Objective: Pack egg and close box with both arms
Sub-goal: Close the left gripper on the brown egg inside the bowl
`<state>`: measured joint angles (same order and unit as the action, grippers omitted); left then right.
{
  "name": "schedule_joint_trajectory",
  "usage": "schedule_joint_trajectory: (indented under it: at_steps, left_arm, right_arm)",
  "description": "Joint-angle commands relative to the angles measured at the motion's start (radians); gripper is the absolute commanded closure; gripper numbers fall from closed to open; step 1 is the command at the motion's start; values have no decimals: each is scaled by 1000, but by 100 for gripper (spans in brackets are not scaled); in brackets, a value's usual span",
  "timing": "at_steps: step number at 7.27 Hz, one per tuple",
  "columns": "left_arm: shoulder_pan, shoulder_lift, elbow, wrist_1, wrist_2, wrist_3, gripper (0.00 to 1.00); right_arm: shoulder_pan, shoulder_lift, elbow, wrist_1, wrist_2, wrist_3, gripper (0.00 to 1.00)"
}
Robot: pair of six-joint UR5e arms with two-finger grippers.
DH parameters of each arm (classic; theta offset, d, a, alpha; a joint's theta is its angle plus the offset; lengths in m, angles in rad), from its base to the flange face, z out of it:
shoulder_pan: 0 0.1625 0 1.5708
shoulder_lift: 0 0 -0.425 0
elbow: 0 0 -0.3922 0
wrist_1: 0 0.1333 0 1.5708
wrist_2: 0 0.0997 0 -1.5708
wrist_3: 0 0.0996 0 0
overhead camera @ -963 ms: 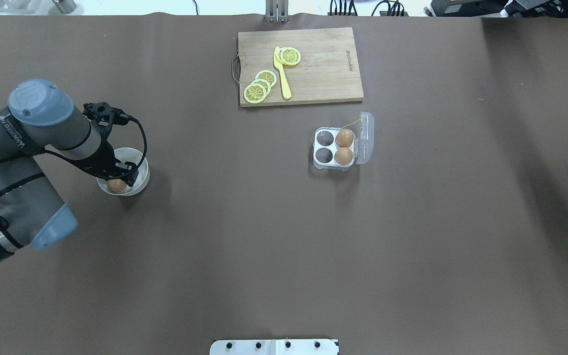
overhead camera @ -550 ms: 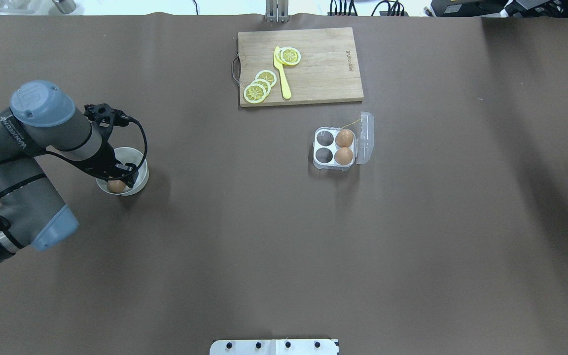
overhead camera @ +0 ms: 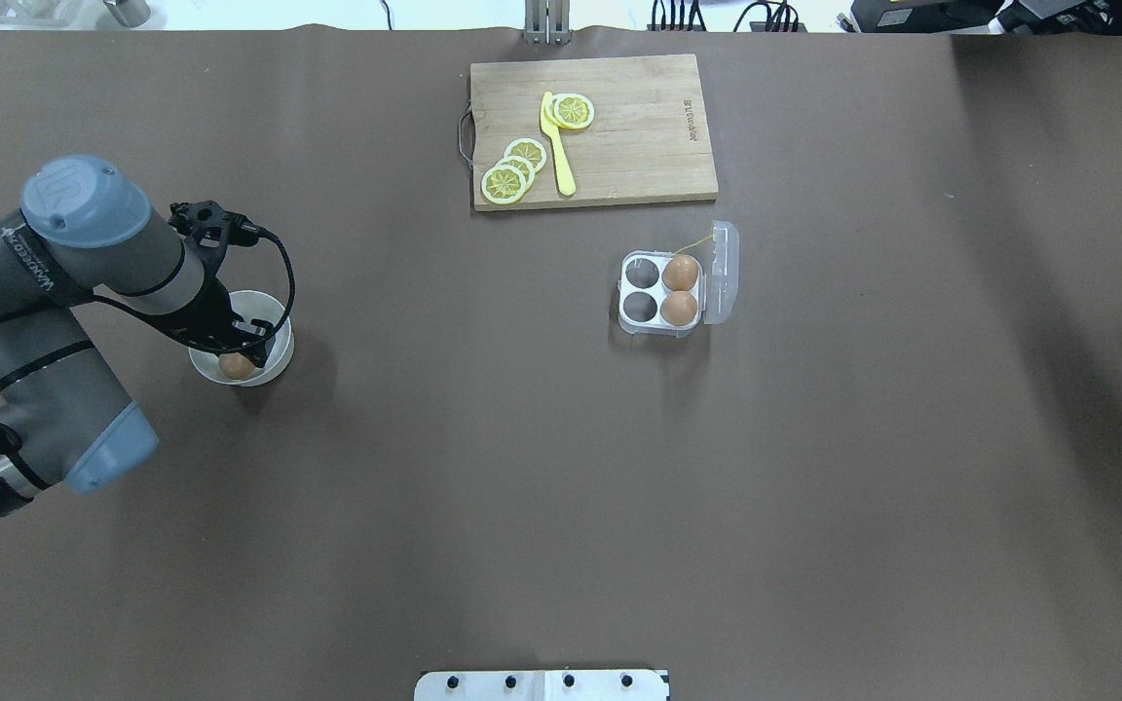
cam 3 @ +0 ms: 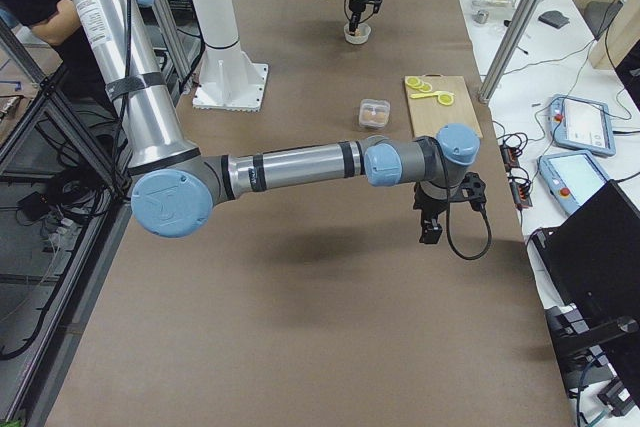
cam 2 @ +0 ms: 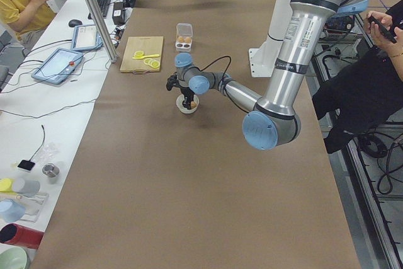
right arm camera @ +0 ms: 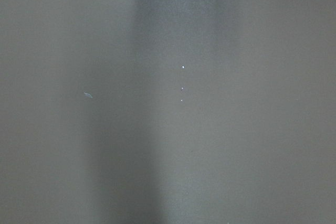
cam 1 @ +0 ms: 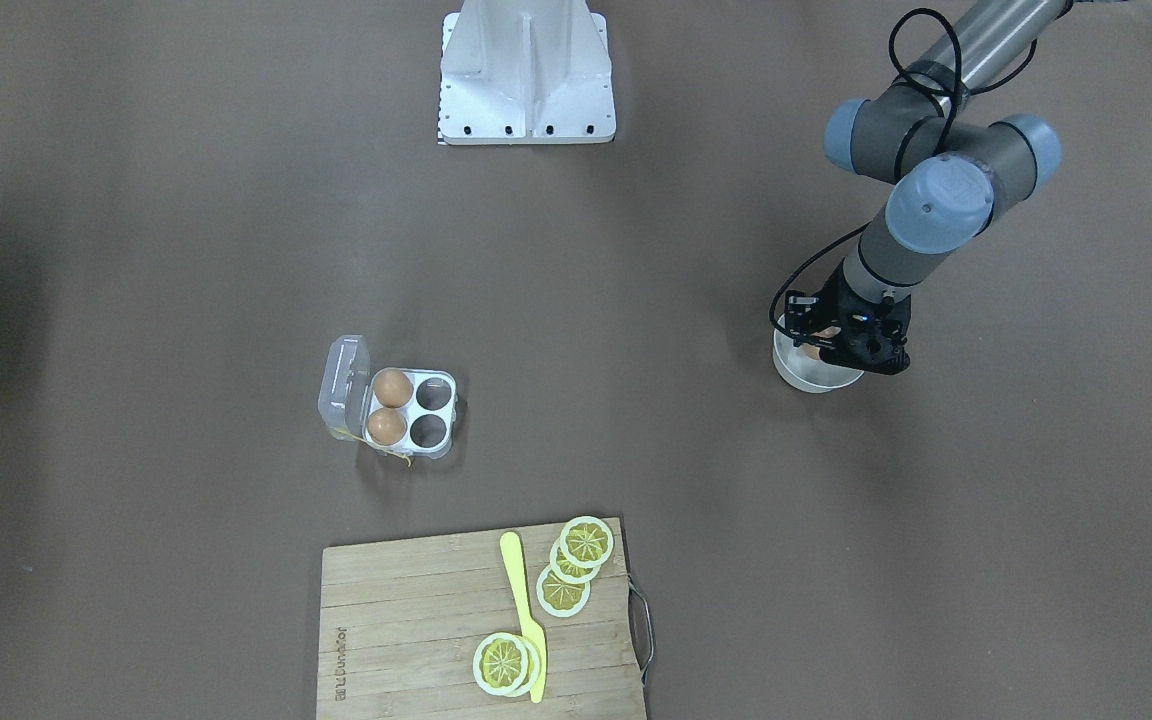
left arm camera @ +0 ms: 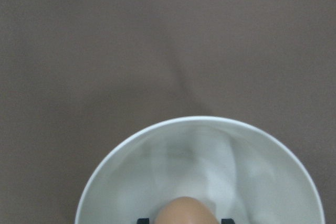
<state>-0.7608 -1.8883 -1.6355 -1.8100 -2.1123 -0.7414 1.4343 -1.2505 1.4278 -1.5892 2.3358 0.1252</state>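
The egg (overhead camera: 237,366) is light brown and sits between my left gripper's (overhead camera: 242,355) fingers inside the round white bowl (overhead camera: 278,329). In the left wrist view the egg (left arm camera: 184,211) shows at the bottom edge, with a black fingertip on each side, over the bowl (left arm camera: 131,140). The gripper is shut on it. The clear box (overhead camera: 626,292) stands mid-table with its lid (overhead camera: 723,273) open. Two other brown eggs fill its right cells and its left cells are empty. My right gripper (cam 3: 431,232) hangs over bare table; I cannot tell if it is open.
A wooden cutting board (overhead camera: 639,127) with lemon slices (overhead camera: 514,170) and a yellow knife (overhead camera: 557,146) lies behind the box. The robot's white base plate (cam 1: 526,80) is at the near edge. People sit beside the table's long sides.
My left gripper and the egg have shifted slightly to the right inside the bowl. The box and the board have not moved.
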Motion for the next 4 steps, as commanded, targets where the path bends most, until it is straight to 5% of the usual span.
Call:
schedule_joint_trajectory:
  at_steps: [1,4]
  left_arm:
    - [-12,-3,-51,3,-5,1,60]
    - [-90,-67,-101,11,-12,-27,59]
  right_arm:
    - [0,0,-1,0,2,-1,0]
    - [0,-3,-6,0,2,-2,0]
